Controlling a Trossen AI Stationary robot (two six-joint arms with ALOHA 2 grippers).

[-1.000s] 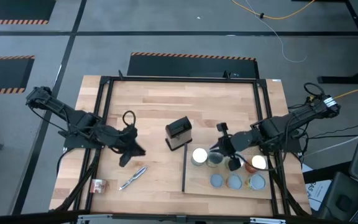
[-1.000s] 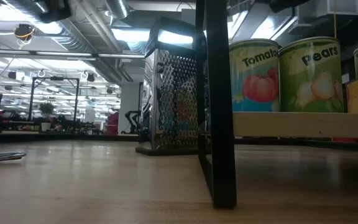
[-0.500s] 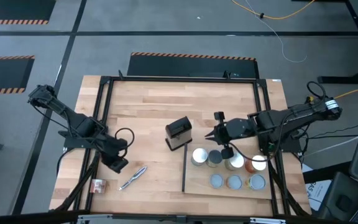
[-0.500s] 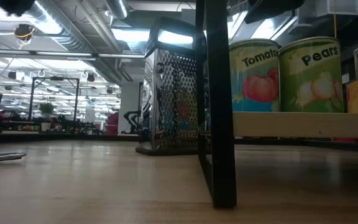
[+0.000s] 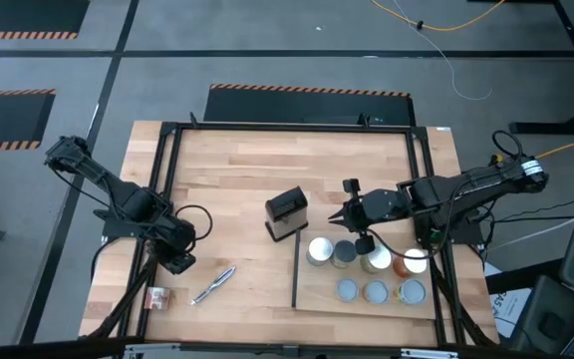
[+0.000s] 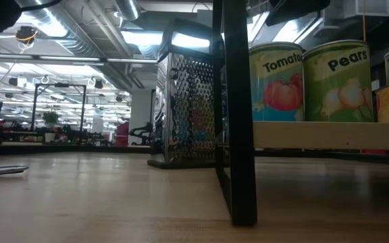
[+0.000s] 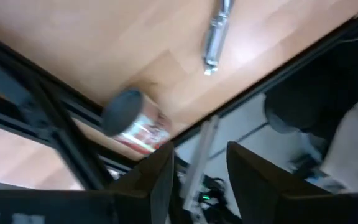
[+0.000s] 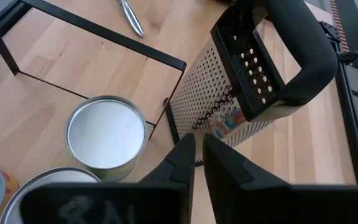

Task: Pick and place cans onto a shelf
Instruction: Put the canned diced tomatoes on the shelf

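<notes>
- One can (image 7: pixel 132 121) lies on its side at the table's near left corner, against the black frame and well apart from the shelf (image 5: pixel 317 296). It is the only one not yet placed.
- The left gripper (image 7: pixel 197 167) has swung from mid-table towards that corner and now hangs just beside the lying can. Its fingers have opened partway and hold nothing, so I judge it is lining up for the last pick.
- The thin silver tool (image 5: pixel 212 284) lies near the can, untouched.
- Seven cans (image 5: pixel 376 291) stand upright on the shelf, three in the near row and four behind. The third of the back four (image 5: pixel 375 261) shows where the right arm covered the spot a second ago.
- The right gripper (image 8: pixel 196 144) has pulled back off that row to hover over the shelf's far edge. Its fingers are almost together and empty, so that placing looks finished.
- The black-handled grater (image 5: pixel 287 214) stands beyond the shelf's far left corner, unmoved.
</notes>
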